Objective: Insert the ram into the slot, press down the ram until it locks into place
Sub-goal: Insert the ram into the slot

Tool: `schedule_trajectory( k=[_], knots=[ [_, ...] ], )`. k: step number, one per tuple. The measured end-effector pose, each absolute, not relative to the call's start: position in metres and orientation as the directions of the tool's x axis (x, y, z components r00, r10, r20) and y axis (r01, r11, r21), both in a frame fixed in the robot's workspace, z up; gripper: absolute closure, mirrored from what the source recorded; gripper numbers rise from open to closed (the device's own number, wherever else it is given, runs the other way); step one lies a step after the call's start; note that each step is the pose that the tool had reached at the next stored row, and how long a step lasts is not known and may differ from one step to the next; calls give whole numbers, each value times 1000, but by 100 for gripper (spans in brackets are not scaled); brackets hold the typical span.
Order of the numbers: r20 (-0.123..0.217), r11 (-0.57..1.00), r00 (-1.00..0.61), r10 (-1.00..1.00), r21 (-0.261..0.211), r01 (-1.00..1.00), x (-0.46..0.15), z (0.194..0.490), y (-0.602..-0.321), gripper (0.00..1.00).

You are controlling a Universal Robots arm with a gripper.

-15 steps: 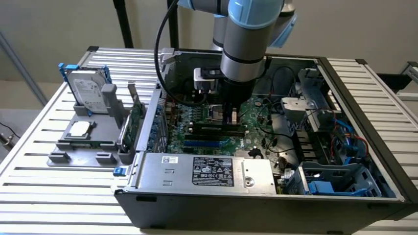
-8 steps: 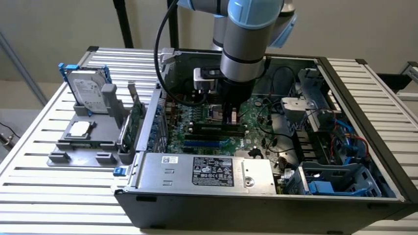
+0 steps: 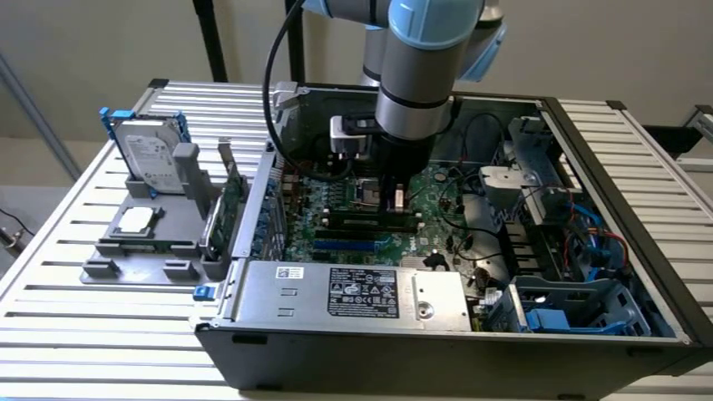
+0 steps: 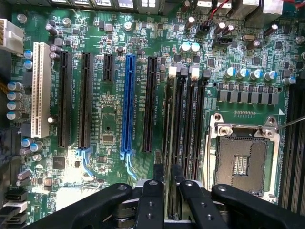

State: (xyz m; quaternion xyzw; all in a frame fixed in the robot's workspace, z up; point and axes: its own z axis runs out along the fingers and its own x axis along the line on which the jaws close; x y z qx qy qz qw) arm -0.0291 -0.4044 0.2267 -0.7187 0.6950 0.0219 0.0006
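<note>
exterior view's left: silver hard drive [image 3: 150, 159] upright in grey plastic fixture [image 3: 134, 242] on slatted metal tabletop [image 3: 67, 276] | centre: my claw [image 3: 392, 199] inside open black computer case [image 3: 446, 351], part open around thin green ram stick [image 4: 170, 200], edge-on in long black memory slot [image 4: 172, 119]; contact unclear

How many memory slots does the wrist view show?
4 slots side by side: first, second, third, fourth, counting from the blue connector toward the CPU socket; the gripper hides their ends.
</note>
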Motion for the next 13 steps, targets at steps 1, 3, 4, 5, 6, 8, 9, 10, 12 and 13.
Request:
schedule_trajectory(
  k=[1,3,4,5,6,8,9,10,12,13],
  knots=[
    [-32,-34,33,-999,30,-999,-29,230,-404,79],
    [-32,-34,33,-999,30,-999,-30,237,-404,79],
    [-32,-34,33,-999,30,-999,-30,239,-404,79],
    [-32,-34,33,-999,30,-999,-31,240,-404,79],
    [-32,-34,33,-999,31,-999,-32,241,-404,79],
    [-33,-34,33,-999,31,-999,-35,241,-404,79],
    [-33,-34,33,-999,31,-999,-36,242,-404,79],
    [-32,-33,32,-999,31,-999,-38,242,-404,79],
    [-32,-33,32,-999,31,-999,-40,243,-404,79],
    [-32,-33,32,-999,31,-999,-41,244,-404,81]
  ],
)
